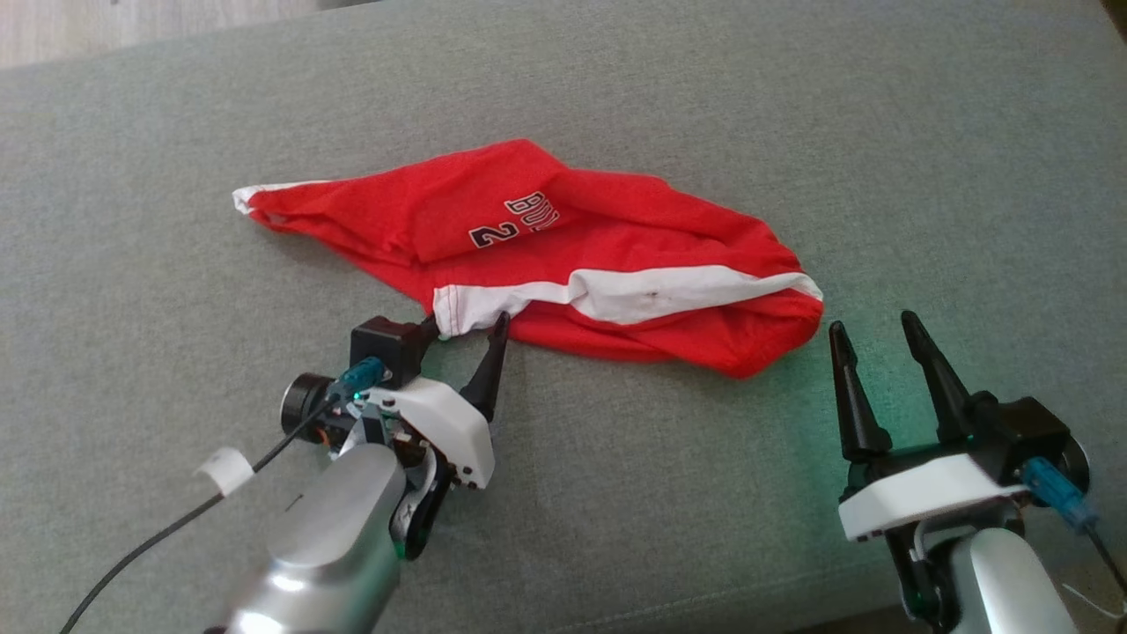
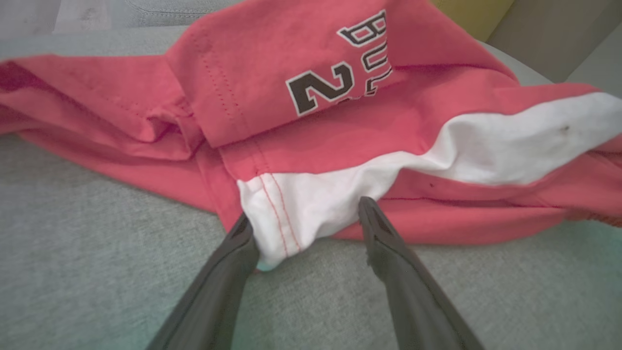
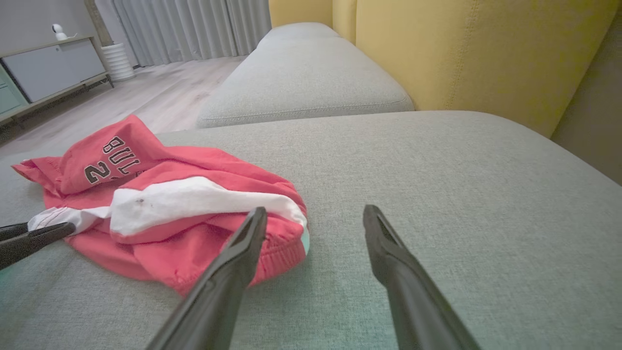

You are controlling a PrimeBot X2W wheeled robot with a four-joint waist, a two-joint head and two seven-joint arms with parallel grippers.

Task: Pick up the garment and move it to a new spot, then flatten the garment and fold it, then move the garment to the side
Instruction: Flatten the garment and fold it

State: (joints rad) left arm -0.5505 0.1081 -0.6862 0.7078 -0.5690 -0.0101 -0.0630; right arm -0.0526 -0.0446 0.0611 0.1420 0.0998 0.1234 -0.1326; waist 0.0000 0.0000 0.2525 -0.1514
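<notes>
The red shorts (image 1: 616, 246) are crumpled on the grey, coarsely woven sofa cushion (image 1: 792, 106). The left tool (image 1: 467, 323) is spread, with the white stitched hem corner (image 2: 286, 214) between its fingers. The right tool (image 1: 872, 321) is also spread, empty, just beside the gathered waistband end (image 3: 286, 245). The hem is best pinched deep, past the stitching, as the thin, smooth cloth could slip out.

The garment (image 1: 563, 255) lies mid cushion (image 1: 792, 106); our left claw (image 1: 467, 319) straddles its near corner, our right claw (image 1: 871, 320) just beside its right end.
</notes>
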